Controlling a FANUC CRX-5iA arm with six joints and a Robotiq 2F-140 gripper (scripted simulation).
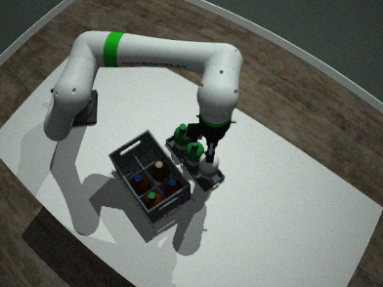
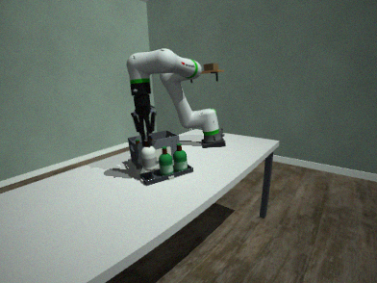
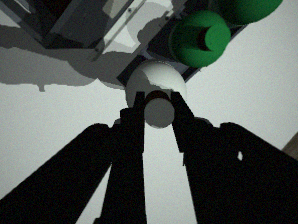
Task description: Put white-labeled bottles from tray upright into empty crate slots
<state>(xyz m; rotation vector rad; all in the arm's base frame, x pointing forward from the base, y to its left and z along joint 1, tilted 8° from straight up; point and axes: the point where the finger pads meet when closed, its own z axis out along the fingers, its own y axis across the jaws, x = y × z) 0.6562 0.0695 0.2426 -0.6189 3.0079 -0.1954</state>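
The gripper (image 1: 210, 155) (image 2: 147, 140) (image 3: 157, 104) is closed on the neck of the white bottle (image 1: 209, 166) (image 2: 149, 158) (image 3: 159, 80), at one end of the tray (image 1: 218, 181) (image 2: 188, 170) (image 3: 123, 77); its fingers partly cover it, and whether its base touches the tray is unclear.

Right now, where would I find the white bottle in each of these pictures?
Top: the white bottle is just right of centre, below the gripper.
Exterior: left of centre, under the gripper.
Wrist: near the middle, its neck between the fingers.
Shared landmark: the nearest green bottle, left of it from the top, right of it in the others.
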